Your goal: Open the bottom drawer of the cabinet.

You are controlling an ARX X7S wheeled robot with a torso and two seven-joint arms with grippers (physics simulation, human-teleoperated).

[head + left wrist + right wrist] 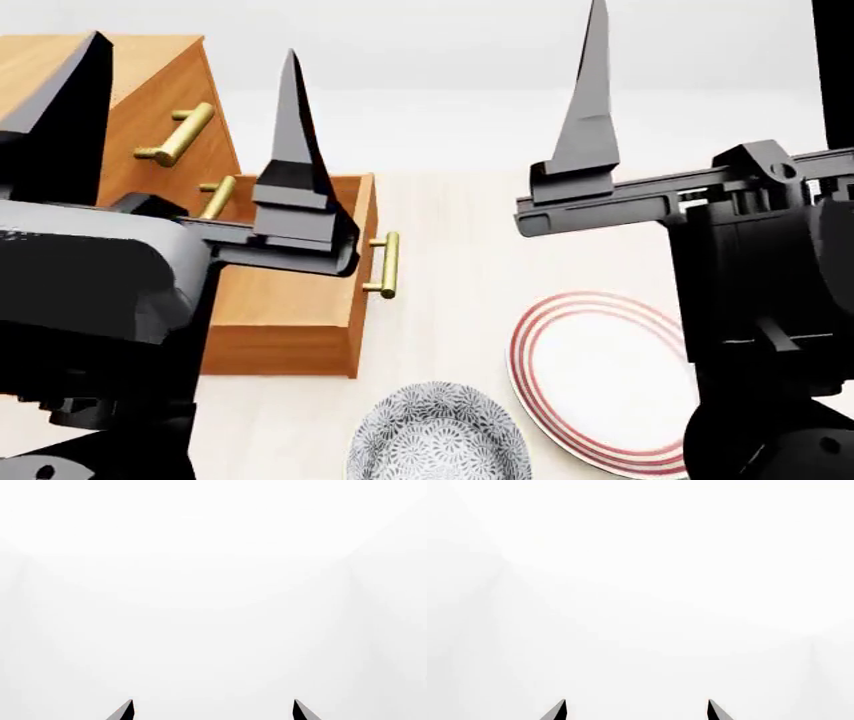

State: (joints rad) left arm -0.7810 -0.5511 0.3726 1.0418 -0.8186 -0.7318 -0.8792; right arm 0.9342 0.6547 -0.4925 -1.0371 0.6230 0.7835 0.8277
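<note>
In the head view the orange-brown cabinet stands at the left, partly behind my left arm. Its bottom drawer sticks out from the cabinet, with the brass bar handle on its front. Two upper brass handles show above it. My left gripper is raised in front of the cabinet, open, holding nothing and touching no handle. My right gripper is raised to the right, open and empty. Both wrist views show only white, with the left gripper and right gripper fingertips far apart.
A white plate with red rings lies on the pale table right of the drawer. A patterned grey bowl sits near the front edge, just below the drawer. My right arm covers the plate's right side.
</note>
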